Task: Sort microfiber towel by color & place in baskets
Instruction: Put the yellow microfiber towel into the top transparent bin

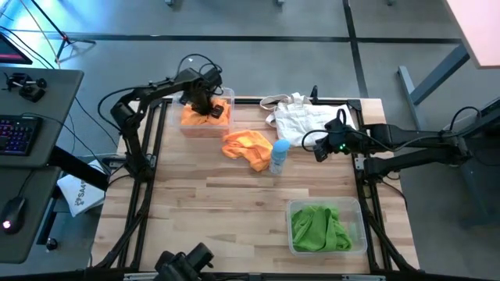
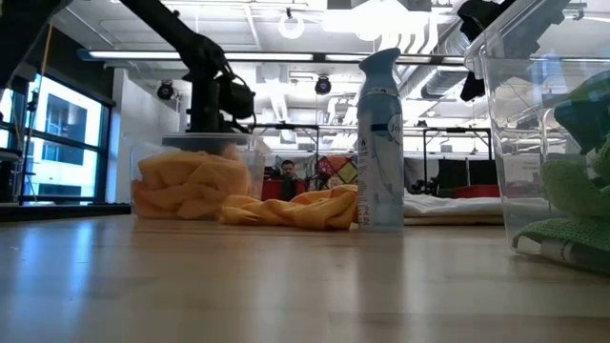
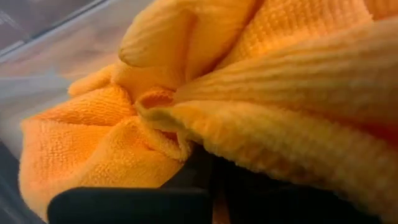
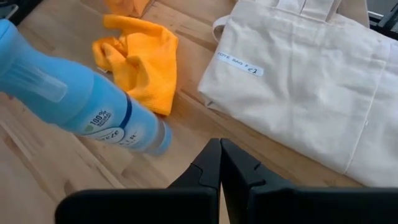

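A clear bin [image 1: 232,117] at the table's far left holds orange towels [image 1: 195,119]. My left gripper [image 1: 207,105] reaches down into this bin among the orange towels [image 3: 112,143] and is shut and empty. Another orange towel [image 1: 248,148] lies crumpled on the table beside the bin; it also shows in the right wrist view [image 4: 140,59]. A second clear bin [image 1: 291,207] at the near right holds green towels [image 1: 319,228]. My right gripper [image 1: 319,150] is shut and empty, above the table by the white tote bag [image 1: 305,117]. My left gripper comes from above into the bin and its shut fingers [image 3: 193,177] are buried in the orange towels. A fold of orange cloth [image 3: 180,140] lies right at the fingertips and over them.
A light-blue spray bottle [image 1: 279,154] stands upright between the loose orange towel and my right gripper; it shows near in the right wrist view [image 4: 74,99]. The tote bag [image 4: 311,74] lies flat at the far right. The table's near left and middle are bare wood.
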### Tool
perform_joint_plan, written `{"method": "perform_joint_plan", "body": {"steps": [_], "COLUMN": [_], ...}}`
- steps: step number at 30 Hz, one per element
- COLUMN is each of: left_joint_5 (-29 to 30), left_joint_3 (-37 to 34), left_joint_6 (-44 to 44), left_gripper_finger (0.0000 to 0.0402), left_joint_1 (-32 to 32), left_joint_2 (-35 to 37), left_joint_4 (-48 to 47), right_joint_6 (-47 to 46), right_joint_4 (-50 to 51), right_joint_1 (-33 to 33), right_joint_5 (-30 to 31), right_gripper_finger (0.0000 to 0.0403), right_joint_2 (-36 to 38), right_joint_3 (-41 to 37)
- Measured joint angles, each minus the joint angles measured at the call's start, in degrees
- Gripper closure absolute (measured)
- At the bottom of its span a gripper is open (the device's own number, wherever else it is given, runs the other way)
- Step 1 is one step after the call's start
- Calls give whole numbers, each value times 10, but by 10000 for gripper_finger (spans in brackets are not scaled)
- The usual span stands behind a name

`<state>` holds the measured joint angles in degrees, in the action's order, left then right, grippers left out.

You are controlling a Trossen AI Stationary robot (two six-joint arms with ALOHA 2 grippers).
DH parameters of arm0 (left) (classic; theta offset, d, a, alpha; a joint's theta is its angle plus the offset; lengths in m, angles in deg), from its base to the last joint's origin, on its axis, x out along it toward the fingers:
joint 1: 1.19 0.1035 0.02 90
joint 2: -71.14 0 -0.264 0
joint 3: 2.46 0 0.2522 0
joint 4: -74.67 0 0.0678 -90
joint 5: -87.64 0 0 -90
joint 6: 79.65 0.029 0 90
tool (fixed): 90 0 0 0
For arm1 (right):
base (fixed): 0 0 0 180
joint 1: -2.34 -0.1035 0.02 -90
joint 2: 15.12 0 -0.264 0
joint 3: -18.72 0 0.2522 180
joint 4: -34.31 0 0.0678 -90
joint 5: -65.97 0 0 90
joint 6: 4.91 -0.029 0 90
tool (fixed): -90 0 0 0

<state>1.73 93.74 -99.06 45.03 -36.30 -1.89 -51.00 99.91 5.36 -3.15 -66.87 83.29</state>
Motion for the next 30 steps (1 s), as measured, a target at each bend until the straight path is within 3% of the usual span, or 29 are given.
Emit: {"method": "perform_joint_plan", "body": {"steps": [17,30], "left_joint_5": [27,25], "left_joint_3": [0,0], "left_joint_6": [-10,-41], "left_gripper_finger": [312,305], "left_joint_1": [0,-5], "left_joint_2": [55,225], "left_joint_4": [-4,0], "right_joint_6": [17,41], "right_joint_4": [0,0], "right_joint_1": [0,0], "right_joint_5": [-7,-8], "right_gripper_finger": [403,403], "right_joint_2": [0,0], "right_joint_3": [0,0]}}
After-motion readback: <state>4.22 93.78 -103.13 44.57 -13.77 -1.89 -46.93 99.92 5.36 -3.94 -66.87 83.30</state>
